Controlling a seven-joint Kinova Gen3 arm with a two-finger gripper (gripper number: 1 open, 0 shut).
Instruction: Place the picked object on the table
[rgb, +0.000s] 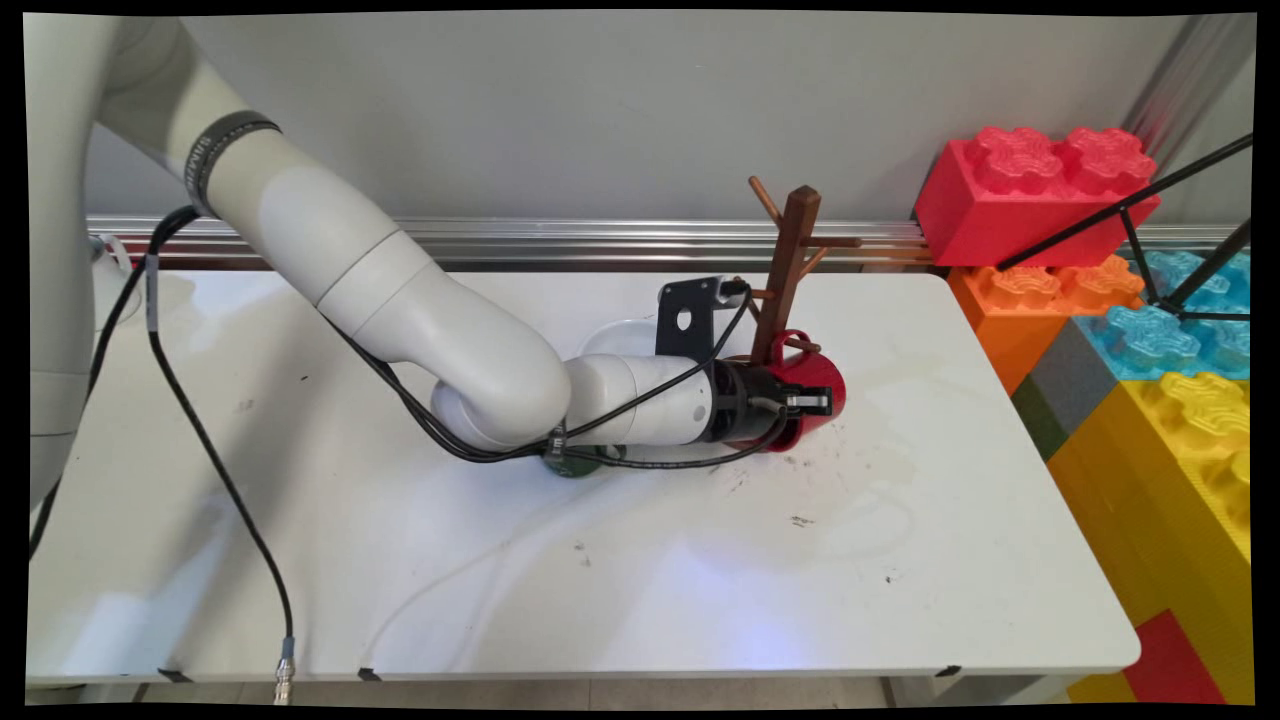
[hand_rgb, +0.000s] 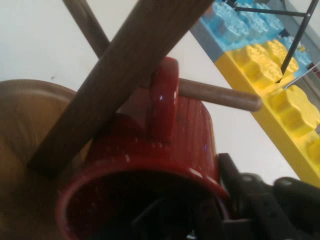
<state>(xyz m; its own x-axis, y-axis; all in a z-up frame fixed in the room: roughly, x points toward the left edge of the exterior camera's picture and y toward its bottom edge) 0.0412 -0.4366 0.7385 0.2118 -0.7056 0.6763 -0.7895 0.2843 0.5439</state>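
gripper (rgb: 812, 402) clamped on rim of red mug (rgb: 818, 378), one finger inside, one outside. mug lying sideways, handle looped over low peg of wooden mug tree (rgb: 790, 270) on bench (rgb: 600, 580). still hung, grip only just closed.

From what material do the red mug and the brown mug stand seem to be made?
The red mug looks like glazed ceramic: its surface is glossy with bright highlights, though coated metal or plastic cannot be ruled out. The mug stand looks like dark stained wood with a matte finish and round pegs; faint grain shows in the hand view. The gripper holds the mug by its rim.
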